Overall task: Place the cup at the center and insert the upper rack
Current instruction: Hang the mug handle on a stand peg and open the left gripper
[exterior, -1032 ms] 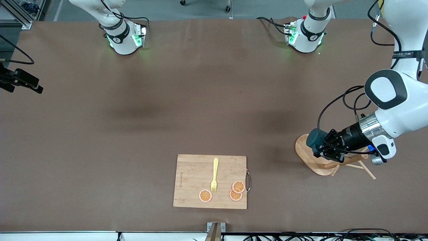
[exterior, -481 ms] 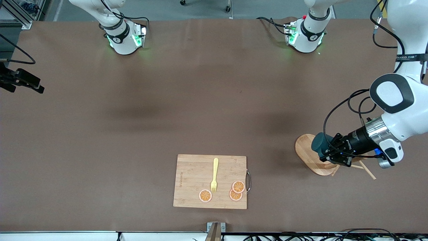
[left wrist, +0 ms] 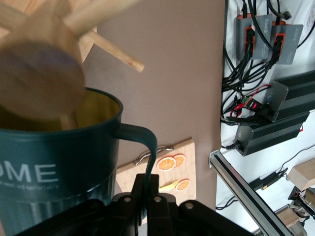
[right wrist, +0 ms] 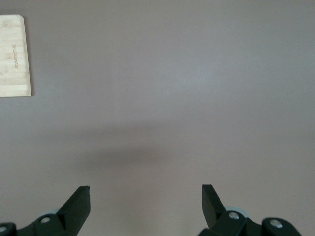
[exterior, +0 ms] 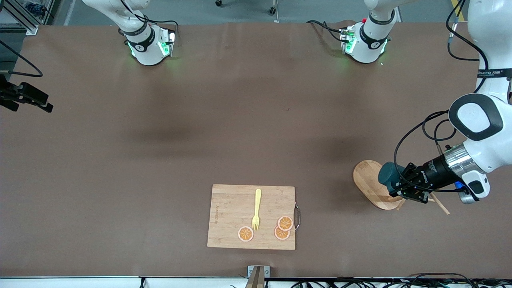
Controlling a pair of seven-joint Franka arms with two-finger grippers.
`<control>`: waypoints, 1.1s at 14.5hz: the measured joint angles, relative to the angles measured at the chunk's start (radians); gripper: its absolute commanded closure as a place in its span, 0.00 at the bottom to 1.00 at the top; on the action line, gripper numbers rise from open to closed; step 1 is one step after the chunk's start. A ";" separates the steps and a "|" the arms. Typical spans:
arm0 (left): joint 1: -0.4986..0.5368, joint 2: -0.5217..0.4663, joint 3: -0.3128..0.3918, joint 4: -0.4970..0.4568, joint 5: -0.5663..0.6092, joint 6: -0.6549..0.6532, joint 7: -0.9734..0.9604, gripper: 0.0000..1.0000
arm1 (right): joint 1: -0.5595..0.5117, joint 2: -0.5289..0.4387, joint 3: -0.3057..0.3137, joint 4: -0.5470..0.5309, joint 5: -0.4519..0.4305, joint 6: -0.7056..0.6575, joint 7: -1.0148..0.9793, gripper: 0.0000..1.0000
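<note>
The cup [exterior: 387, 173], dark teal with a yellow inside, hangs sideways in my left gripper [exterior: 400, 188], which is shut on its handle. It is over the oval base [exterior: 370, 182] of the upper rack, a light wooden mug tree near the left arm's end of the table. Thin pegs [exterior: 440, 204] stick out past my wrist. In the left wrist view the cup [left wrist: 49, 167] fills the lower left of the frame, its handle [left wrist: 142, 142] is pinched in my left gripper [left wrist: 147, 179], and the rack's round post top [left wrist: 39, 78] sits blurred against the rim. My right gripper [right wrist: 146, 194] is open and empty, high over bare table at the right arm's end.
A rectangular bamboo cutting board [exterior: 236, 208] lies near the front camera's edge, carrying a yellow fork [exterior: 257, 208] and three orange slices [exterior: 285, 223]. One end of it shows in the right wrist view [right wrist: 15, 54]. Cables and power boxes [left wrist: 266, 44] lie off the table's edge.
My left gripper has carried the cup a short way toward the left arm's end of the table, across the rack's base. The right arm waits, barely moved.
</note>
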 measured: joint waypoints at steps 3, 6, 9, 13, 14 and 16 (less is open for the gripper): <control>0.016 0.010 0.000 0.002 0.000 0.000 0.001 0.88 | 0.000 0.000 0.000 0.000 0.000 0.026 0.000 0.00; 0.023 0.010 0.000 0.007 0.000 0.000 0.001 0.28 | 0.007 0.000 0.000 0.000 0.000 0.068 0.000 0.00; 0.026 0.008 0.000 0.026 0.000 0.002 0.022 0.03 | 0.026 0.000 0.001 -0.001 0.000 0.114 0.000 0.00; 0.025 -0.028 0.000 0.069 0.056 0.002 0.041 0.02 | 0.027 0.000 0.000 -0.002 0.000 0.116 0.000 0.00; 0.025 -0.050 -0.001 0.071 0.117 -0.001 0.047 0.02 | 0.027 0.000 -0.001 -0.003 0.000 0.115 0.000 0.00; 0.025 -0.100 -0.003 0.072 0.241 -0.051 0.112 0.02 | 0.028 0.000 0.000 -0.003 0.000 0.114 0.000 0.00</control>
